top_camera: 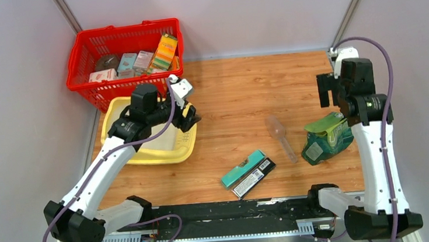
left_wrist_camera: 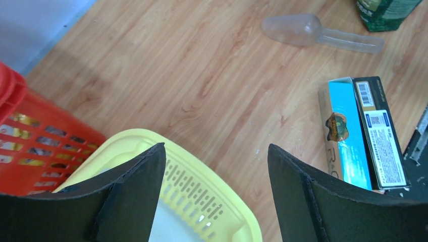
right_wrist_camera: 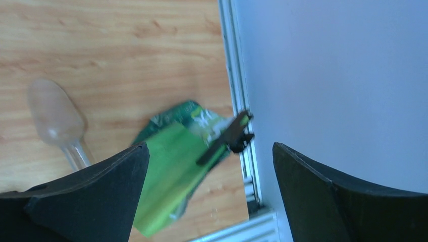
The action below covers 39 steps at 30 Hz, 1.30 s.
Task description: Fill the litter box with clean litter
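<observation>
Litter box (top_camera: 162,156) lies on the left of the desk (top_camera: 245,95), on the near side of the red basket (top_camera: 118,53). The left hand (left_wrist_camera: 216,147) hangs over the box's right end, released and holding nothing, with the slotted rim below its left finger. The right hand (right_wrist_camera: 210,144), also spread wide and empty, hovers above the clipped green bag (top_camera: 326,140), well apart from the box.

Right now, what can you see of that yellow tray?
The yellow tray is a rectangular plastic box with rounded corners, a broad rim pierced by rows of slots, and a pale inside where no grains show. It lies flat on the wooden table, right beside the red basket. The left hand hangs open above its right edge.
</observation>
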Each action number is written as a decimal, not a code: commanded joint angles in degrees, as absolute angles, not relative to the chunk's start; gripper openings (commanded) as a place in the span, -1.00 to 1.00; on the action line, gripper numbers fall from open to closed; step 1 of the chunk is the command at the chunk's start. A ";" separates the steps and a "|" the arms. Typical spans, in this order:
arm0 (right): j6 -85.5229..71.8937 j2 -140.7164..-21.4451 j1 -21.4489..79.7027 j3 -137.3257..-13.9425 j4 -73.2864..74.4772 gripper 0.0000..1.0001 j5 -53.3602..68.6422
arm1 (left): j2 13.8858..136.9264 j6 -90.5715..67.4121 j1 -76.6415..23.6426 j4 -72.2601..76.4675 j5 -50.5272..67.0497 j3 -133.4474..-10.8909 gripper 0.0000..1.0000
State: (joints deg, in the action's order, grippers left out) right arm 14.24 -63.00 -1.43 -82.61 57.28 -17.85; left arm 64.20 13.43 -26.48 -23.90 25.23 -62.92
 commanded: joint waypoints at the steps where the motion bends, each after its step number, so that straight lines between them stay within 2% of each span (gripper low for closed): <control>1: 11.87 -58.80 -4.48 -78.23 64.32 0.94 -22.69 | 66.70 15.03 -26.72 -24.78 29.71 -64.07 0.61; 4: 10.99 -58.45 -7.55 -78.48 67.48 0.83 -22.33 | 68.02 15.38 -26.81 -25.23 29.27 -64.51 0.59; 7: 8.88 -60.29 -10.37 -81.64 72.39 0.82 -19.70 | 68.90 15.12 -26.81 -24.70 28.56 -65.30 0.59; 10: 7.82 -62.75 -11.43 -85.51 77.32 0.87 -13.22 | 69.43 13.98 -26.98 -22.51 28.21 -64.87 0.57; 13: 13.96 -62.50 -11.60 -88.93 75.96 0.95 -8.80 | 71.27 13.01 -28.64 -16.63 30.32 -66.09 0.55; 16: 22.57 -60.74 -13.88 -88.33 70.86 1.00 -4.68 | 78.02 13.71 -33.20 -15.11 32.34 -74.24 0.57; 19: 30.39 -60.38 -15.90 -88.15 71.88 0.98 -1.42 | 86.55 12.23 -37.25 -19.50 33.22 -86.02 0.57; 21: 31.55 -58.81 -17.39 -87.19 70.41 0.98 -4.20 | 91.20 9.33 -39.10 -18.38 34.19 -91.83 0.57; 24: 24.38 -58.79 -18.54 -90.16 63.56 1.00 -12.28 | 94.82 3.09 -43.58 -10.39 30.69 -94.22 0.67; 28: 12.60 -63.45 -18.54 -102.37 64.60 1.00 -10.29 | 100.45 -3.67 -49.91 -0.37 26.46 -96.50 0.60; 30: 11.52 -65.47 -18.54 -106.06 65.56 1.00 -9.67 | 103.25 -5.96 -53.85 5.95 24.62 -96.85 0.56; 39: 11.43 -62.76 -18.63 -101.96 64.34 1.00 -6.07 | 116.35 -8.17 -64.95 17.93 16.79 -105.46 0.57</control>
State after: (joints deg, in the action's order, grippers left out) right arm 13.21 -64.53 -18.44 -103.28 65.78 -8.23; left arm 113.34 -5.48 -62.35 8.73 21.23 -100.42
